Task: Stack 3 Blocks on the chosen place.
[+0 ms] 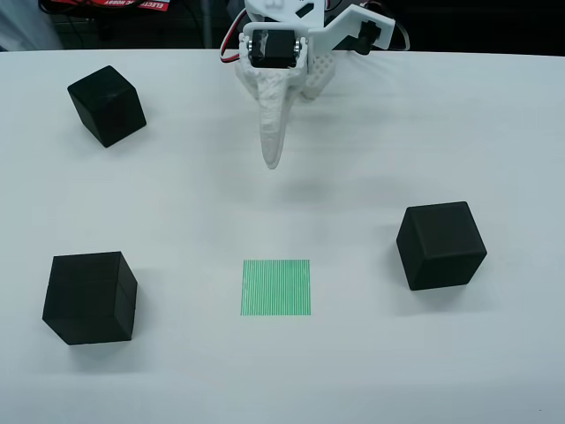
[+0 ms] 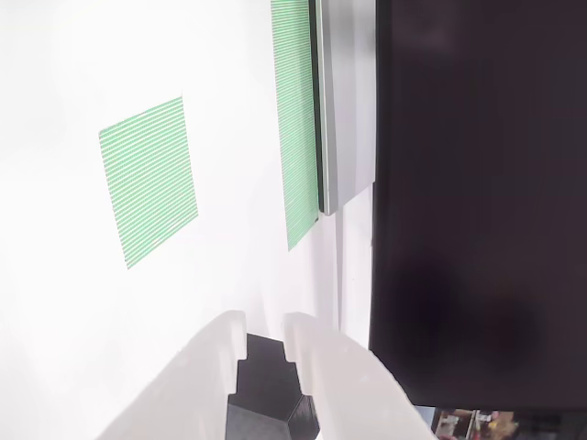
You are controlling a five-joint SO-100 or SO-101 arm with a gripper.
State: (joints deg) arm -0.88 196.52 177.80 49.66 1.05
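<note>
Three black blocks lie apart on the white table: one at far left, one at near left, one at right. The green striped square lies bare at near centre. My white gripper hangs at the top centre, well behind the square, tip pointing down, slightly open with nothing in it. From the gripper's own view, its gripper shows two fingers with a thin slit between them. A black block shows beyond that slit, and the green square lies ahead at left.
The table's far edge runs along the top of the overhead view, with dark clutter behind it. In the gripper's view a grey bar with a second green striped strip stands beside a large dark area at right.
</note>
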